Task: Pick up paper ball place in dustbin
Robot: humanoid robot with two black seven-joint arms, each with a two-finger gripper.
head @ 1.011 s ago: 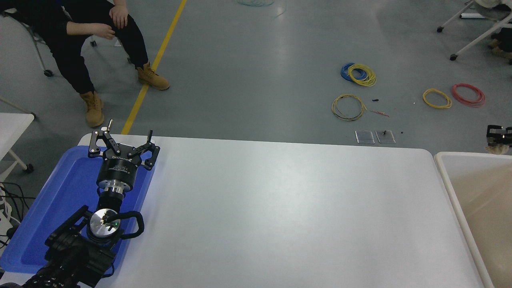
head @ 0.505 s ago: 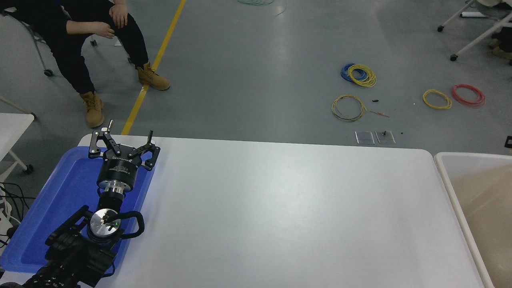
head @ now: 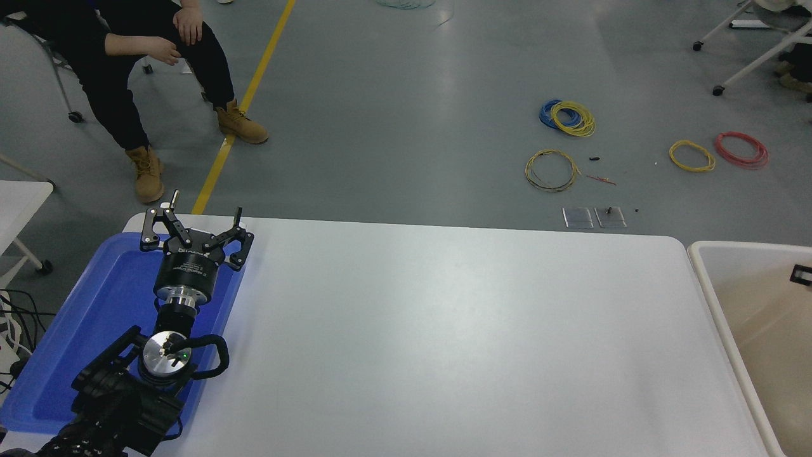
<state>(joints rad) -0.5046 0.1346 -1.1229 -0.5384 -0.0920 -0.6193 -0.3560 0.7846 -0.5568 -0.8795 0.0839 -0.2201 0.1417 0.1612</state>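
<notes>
Dustbin, big, white-rimmed, beige inside [head: 704, 279], holds a black right-gripper tip [head: 800, 274], state unclear; left gripper [head: 193, 228] parked, fingers spread.

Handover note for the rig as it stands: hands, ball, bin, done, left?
Left hand: parked over the blue tray at lower left, open, empty.
Right hand: only a small black piece shows at the right edge, over the dustbin; state cannot be told.
Paper ball: not visible on the white table, in the tray, or in the visible part of the dustbin.
Done: cannot confirm the drop from this view.
Left: check the dustbin for the ball; if it is there, bring the right arm back.
</notes>
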